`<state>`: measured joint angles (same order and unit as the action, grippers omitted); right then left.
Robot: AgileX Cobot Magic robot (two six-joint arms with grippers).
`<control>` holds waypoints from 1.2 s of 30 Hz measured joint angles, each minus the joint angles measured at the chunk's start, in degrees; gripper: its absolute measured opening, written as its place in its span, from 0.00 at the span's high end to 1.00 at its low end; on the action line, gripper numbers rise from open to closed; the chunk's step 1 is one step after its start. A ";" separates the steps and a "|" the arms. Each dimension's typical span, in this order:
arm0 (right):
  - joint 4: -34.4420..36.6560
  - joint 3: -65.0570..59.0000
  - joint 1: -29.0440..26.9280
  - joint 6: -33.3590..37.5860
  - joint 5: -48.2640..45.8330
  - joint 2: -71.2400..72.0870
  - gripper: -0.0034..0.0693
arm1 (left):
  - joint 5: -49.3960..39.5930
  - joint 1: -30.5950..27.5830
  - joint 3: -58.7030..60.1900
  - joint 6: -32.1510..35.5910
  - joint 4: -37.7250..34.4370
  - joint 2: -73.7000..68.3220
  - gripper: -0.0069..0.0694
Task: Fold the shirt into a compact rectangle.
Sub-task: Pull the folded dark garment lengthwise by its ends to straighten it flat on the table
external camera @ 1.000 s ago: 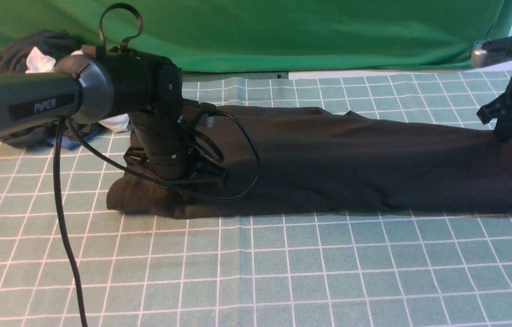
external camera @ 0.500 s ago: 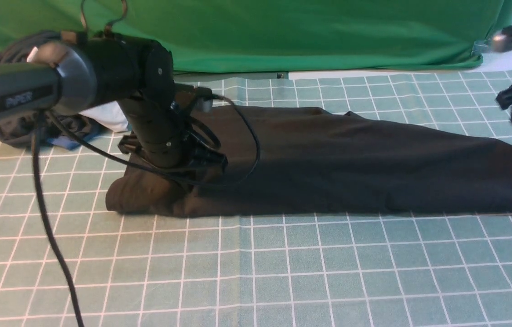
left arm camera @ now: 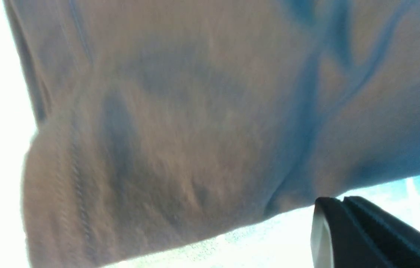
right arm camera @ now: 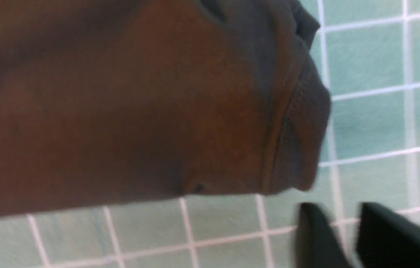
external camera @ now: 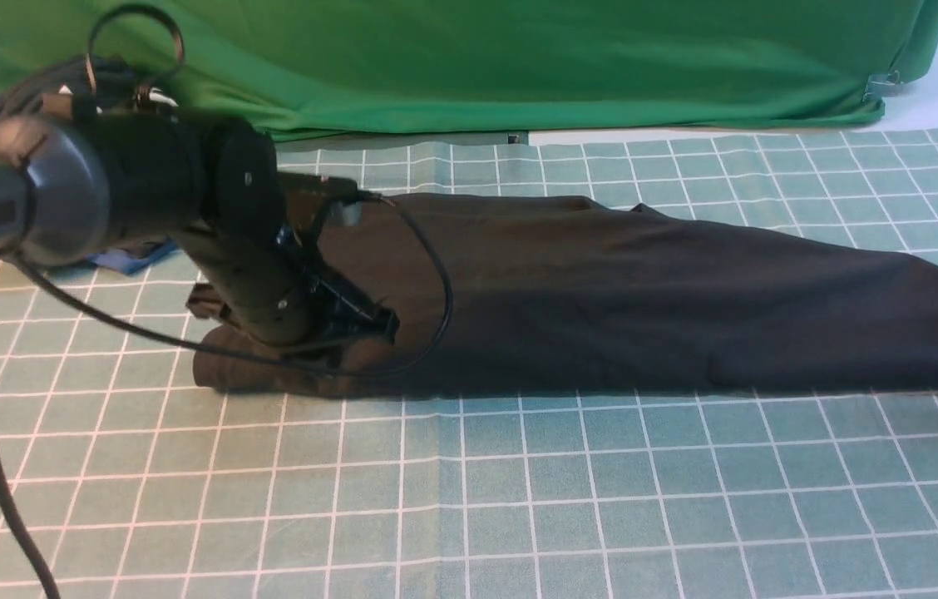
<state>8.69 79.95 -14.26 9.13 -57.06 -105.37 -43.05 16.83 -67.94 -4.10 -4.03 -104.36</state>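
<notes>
Soft black shirt [external camera: 644, 308] in a long rumpled strip, stitched hem just beside closed left gripper [left arm camera: 344, 203], right gripper [right arm camera: 344, 212] parted, empty, over gridded mat [right arm camera: 374, 115]

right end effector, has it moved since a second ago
Yes. The right end effector rose off the right end of the shirt and went right, out of the front view.

A robotics lab bench (studio-like): green backdrop cloth [external camera: 519, 58] hangs behind a white-gridded teal table mat [external camera: 519, 499].
</notes>
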 joint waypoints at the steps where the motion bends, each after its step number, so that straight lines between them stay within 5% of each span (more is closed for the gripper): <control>1: 1.70 -0.05 -0.73 0.50 0.31 -1.03 0.47 | 0.46 -0.18 0.45 -0.06 -0.08 0.00 0.89; 4: 3.24 -0.05 -1.27 0.91 1.55 -3.66 0.21 | 1.22 -0.60 0.83 -0.18 -0.08 0.00 0.89; 7: 3.90 -0.05 -1.27 1.43 1.63 -6.39 0.14 | 1.68 -0.78 0.83 -0.18 -0.08 0.00 0.89; 8: 4.01 -0.05 -1.27 1.70 1.56 -7.09 0.16 | 1.68 -0.78 0.83 -0.18 -0.08 0.00 0.89; 11: 4.06 -0.05 -1.27 4.06 1.09 -8.51 0.45 | 1.81 -0.78 0.83 -0.18 -0.35 0.00 0.89; 12: 3.99 -0.05 -1.27 5.09 0.92 -8.64 0.67 | 1.83 -0.78 0.83 -0.18 -0.50 0.00 0.89; 14: 3.31 0.18 -1.27 5.27 0.26 -8.64 0.83 | 1.90 -0.78 0.83 -0.24 -0.50 0.00 0.89; 23: -6.02 2.81 -1.27 4.65 -9.07 -8.64 0.88 | 1.47 -0.87 0.10 -1.41 -0.50 0.30 0.89; 27: -7.06 3.02 -1.27 1.10 -9.44 -8.64 0.72 | -2.91 -3.22 -5.95 -4.82 -0.93 0.48 0.89; 31: -7.83 4.92 -1.27 -0.95 -11.71 -8.64 0.36 | -8.12 -7.64 -14.72 -5.12 -1.59 -0.77 0.89; 36: -8.08 6.22 -0.05 -1.61 -12.00 -5.74 0.23 | -9.32 -10.25 -24.08 -2.48 -0.75 -4.99 0.88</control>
<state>0.62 86.18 -14.32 7.52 -69.05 -111.11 -52.37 6.59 -92.02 -6.58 -4.78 -109.35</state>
